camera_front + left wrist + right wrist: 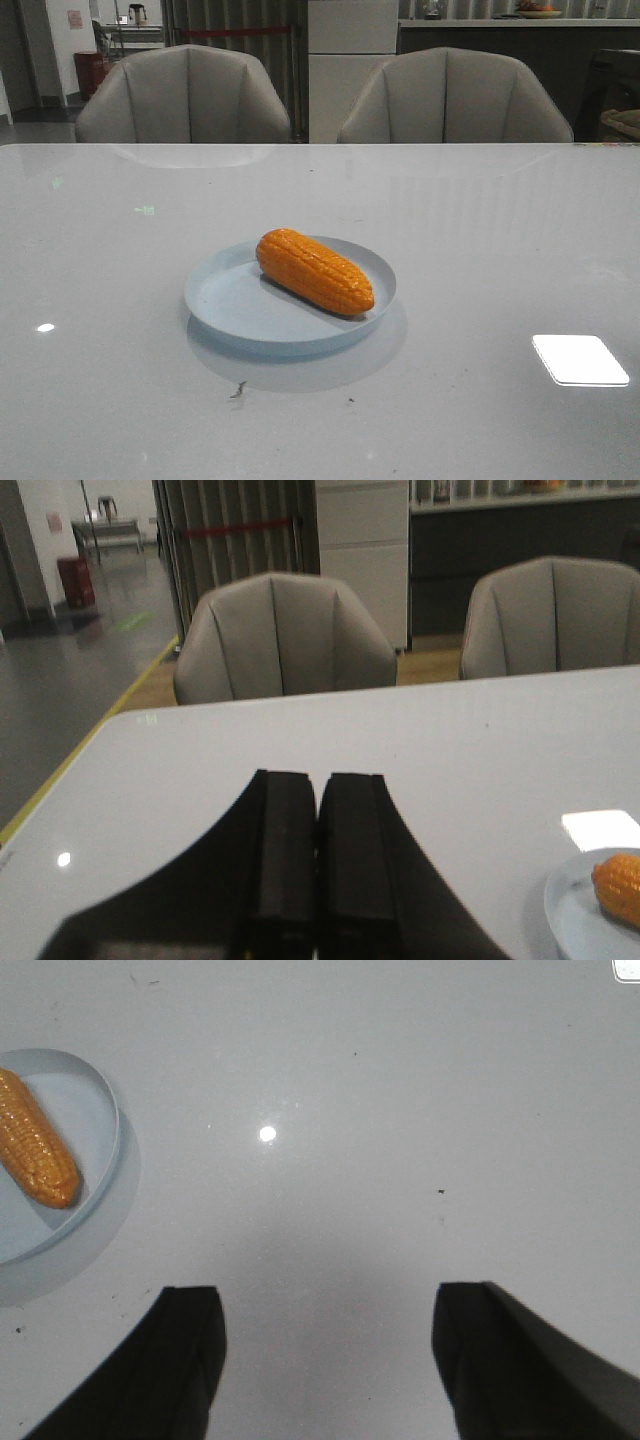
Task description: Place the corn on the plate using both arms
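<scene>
The orange-yellow corn (314, 270) lies diagonally on the pale blue plate (225, 300) in the middle of the table. No gripper shows in the front view. My left gripper (319, 778) is shut and empty above bare table; the corn's tip (620, 885) and the plate's edge (567, 905) show off to one side of it. My right gripper (330, 1295) is open and empty above bare table; the corn (35, 1145) on the plate (105, 1175) lies well apart from it.
Two grey chairs (185, 95) (455, 95) stand behind the table's far edge. A bright light reflection (580, 360) lies on the glossy white table (500, 250) at the front right.
</scene>
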### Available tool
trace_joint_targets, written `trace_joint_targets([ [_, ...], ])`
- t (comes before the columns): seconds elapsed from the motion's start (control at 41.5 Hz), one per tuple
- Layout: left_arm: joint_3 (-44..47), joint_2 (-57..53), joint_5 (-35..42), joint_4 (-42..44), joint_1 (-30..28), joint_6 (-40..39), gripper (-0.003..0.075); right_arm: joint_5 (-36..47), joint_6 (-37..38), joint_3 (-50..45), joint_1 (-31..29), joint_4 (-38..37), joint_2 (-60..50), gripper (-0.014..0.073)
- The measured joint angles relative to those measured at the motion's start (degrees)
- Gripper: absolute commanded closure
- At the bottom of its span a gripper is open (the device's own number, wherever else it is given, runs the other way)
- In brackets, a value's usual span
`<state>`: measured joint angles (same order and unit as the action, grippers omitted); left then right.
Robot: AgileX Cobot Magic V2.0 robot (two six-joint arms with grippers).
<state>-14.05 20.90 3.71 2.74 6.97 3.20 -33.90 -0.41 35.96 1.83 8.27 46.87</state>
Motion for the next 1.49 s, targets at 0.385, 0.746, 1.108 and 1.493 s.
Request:
trace_joint_targets([
  [0.385,13.84,-16.61,3.55,-1.51,-1.76,0.0,0.0627,0.0,0.0,0.0,0.0,0.0,0.0,0.0045],
  [0.746,14.73,-21.27,0.55,-2.09,-5.35,0.0,0.0627,0.0,0.0,0.0,0.0,0.05,0.0,0.0045],
  [1.108,14.73,-21.27,0.35,-2.17,-5.35,0.0,0.0627,0.0,0.0,0.0,0.0,0.05,0.0,0.0045],
  [1.493,14.73,-21.27,0.35,-2.17,-5.35,0.0,0.0627,0.0,0.0,0.0,0.0,0.05,0.0,0.0045],
])
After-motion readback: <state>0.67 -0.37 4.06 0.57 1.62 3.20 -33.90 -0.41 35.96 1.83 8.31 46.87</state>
